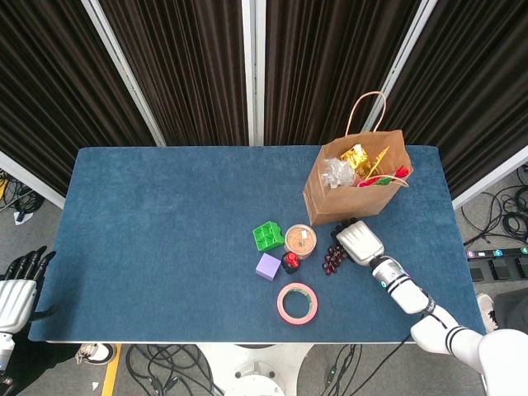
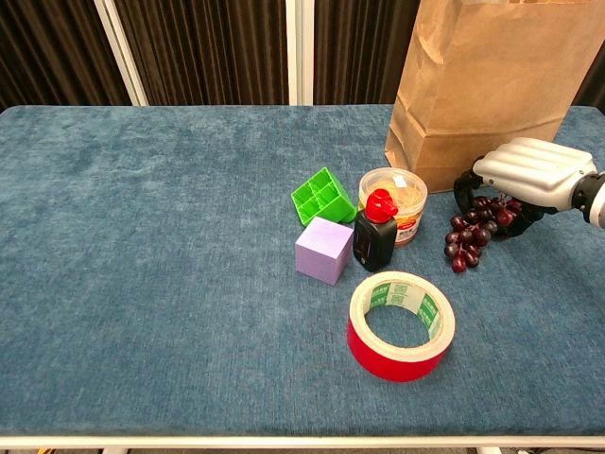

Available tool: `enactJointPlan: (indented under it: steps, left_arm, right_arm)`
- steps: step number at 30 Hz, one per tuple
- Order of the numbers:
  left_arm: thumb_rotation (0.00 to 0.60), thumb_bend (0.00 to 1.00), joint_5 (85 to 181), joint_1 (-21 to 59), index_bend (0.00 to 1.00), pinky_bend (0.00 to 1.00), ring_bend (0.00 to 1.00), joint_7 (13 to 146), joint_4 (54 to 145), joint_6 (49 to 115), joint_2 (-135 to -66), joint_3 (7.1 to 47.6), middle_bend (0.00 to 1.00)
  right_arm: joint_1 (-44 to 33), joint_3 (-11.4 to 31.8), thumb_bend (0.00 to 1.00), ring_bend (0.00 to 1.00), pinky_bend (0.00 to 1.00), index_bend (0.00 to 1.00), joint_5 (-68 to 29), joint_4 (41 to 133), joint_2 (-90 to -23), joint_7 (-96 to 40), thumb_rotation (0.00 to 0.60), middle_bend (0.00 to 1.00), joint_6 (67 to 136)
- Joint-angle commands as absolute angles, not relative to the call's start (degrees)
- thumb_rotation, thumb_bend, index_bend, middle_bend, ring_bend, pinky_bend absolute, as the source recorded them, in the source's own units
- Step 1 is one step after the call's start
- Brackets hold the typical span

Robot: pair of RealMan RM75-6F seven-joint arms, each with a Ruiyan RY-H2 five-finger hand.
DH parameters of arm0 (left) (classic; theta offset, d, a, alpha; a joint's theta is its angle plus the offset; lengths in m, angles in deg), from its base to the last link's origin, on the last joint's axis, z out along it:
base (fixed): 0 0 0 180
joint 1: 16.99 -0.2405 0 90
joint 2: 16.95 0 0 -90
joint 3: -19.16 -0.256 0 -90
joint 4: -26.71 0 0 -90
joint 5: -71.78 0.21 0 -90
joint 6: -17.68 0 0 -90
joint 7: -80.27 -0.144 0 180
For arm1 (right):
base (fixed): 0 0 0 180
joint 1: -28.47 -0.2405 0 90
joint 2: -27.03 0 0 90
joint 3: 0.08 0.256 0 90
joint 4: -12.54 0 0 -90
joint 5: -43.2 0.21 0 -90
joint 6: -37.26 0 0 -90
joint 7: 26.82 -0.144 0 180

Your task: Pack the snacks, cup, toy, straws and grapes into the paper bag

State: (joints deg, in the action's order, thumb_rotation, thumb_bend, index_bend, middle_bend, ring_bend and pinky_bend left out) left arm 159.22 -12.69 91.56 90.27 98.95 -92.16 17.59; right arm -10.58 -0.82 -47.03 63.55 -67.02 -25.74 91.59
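Observation:
The brown paper bag stands open at the back right of the blue table, with gold and clear wrapped snacks and something red inside. My right hand is just in front of the bag. Its fingers are curled over the top of a dark red bunch of grapes, which trails down and to the left of the hand. My left hand hangs off the table's left edge, fingers apart and holding nothing.
Left of the grapes stand a round tub, a black bottle with a red cap, a green block and a purple cube. A red tape roll lies nearer the front edge.

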Motion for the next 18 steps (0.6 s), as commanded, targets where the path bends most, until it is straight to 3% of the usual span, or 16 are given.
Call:
enactJointPlan:
  steps: [1,8,18]
  left_arm:
    - [0.600,0.06,159.25,-12.71,0.07,0.11,0.00,91.54,90.34,99.02,-92.09,17.59,0.04]
    - [0.600,0.06,159.26,-12.81,0.07,0.11,0.00,91.58,90.74,99.08,-92.00,17.54,0.04]
    - [0.600,0.06,159.50,-12.70,0.07,0.11,0.00,91.22,91.63,99.22,-91.94,17.56,0.04]
  right_arm:
    - [-10.22,-0.82,0.28,0.36,0.43,0.56,-47.02,64.05,-66.62,-25.35,0.600,0.46,92.35]
    - [-9.38,-0.59,0.31,0.51,0.60,0.75,-47.24,66.37,-64.25,-25.62,0.600,0.61,94.92]
    - [-8.63,1.57,0.34,0.60,0.72,0.86,-47.67,75.74,-56.76,-24.94,0.600,0.69,100.58]
